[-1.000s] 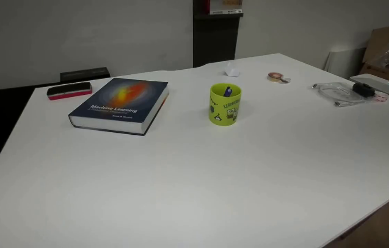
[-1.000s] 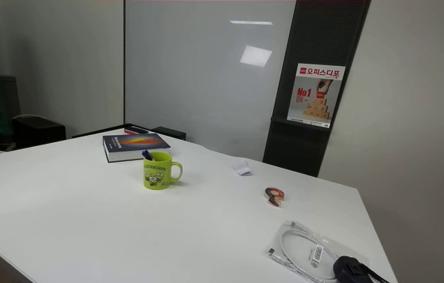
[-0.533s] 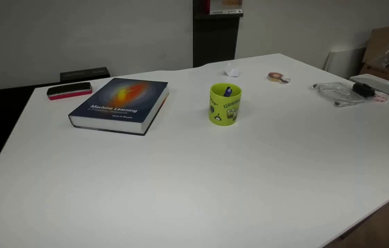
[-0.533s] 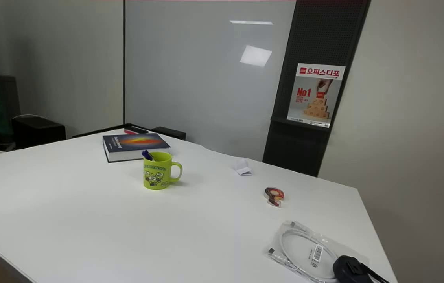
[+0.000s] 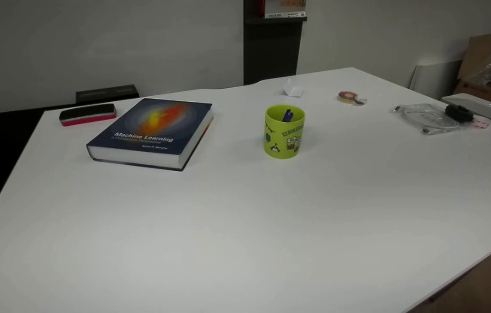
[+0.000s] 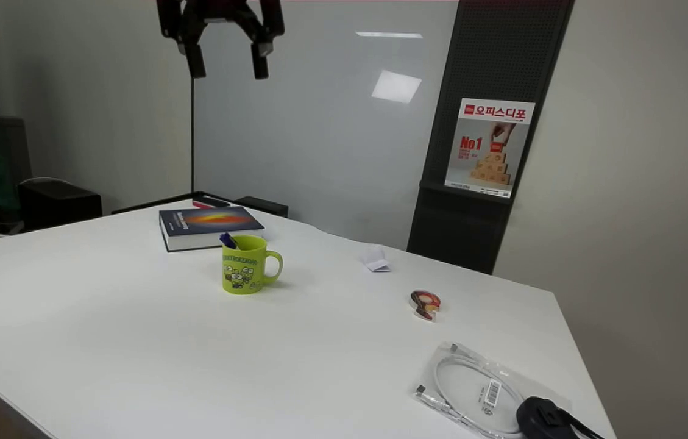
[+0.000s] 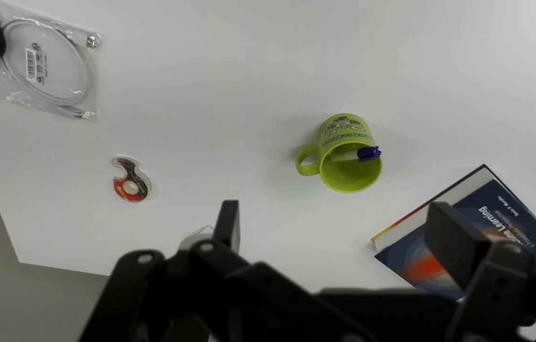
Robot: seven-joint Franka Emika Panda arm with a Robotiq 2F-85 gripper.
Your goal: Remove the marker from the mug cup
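Observation:
The lime mug [image 5: 278, 141] stands upright on the white table in both exterior views [image 6: 243, 273] and in the wrist view [image 7: 346, 128]. The marker [image 7: 360, 154] leans inside it, with a whitish body and a dark blue-purple end at the rim. That end shows in both exterior views [image 5: 288, 115] [image 6: 229, 241]; the lower body is hidden in the mug. My gripper [image 6: 229, 68] is open and empty, high above the table in an exterior view. In the wrist view the gripper [image 7: 332, 213] has its fingers wide apart, with mug and marker beyond and between them.
A thick book [image 5: 149, 132] lies beside the mug, with a black and red-pink bar [image 5: 88, 114] behind it. A tape dispenser [image 6: 426, 305], folded white paper [image 6: 376, 260] and a bagged cable [image 6: 471, 390] with a black object [image 6: 543, 417] lie on the table [image 6: 197, 366].
My open gripper has come into an exterior view from the top edge; it was out of sight before. The mug, marker and other things have not moved.

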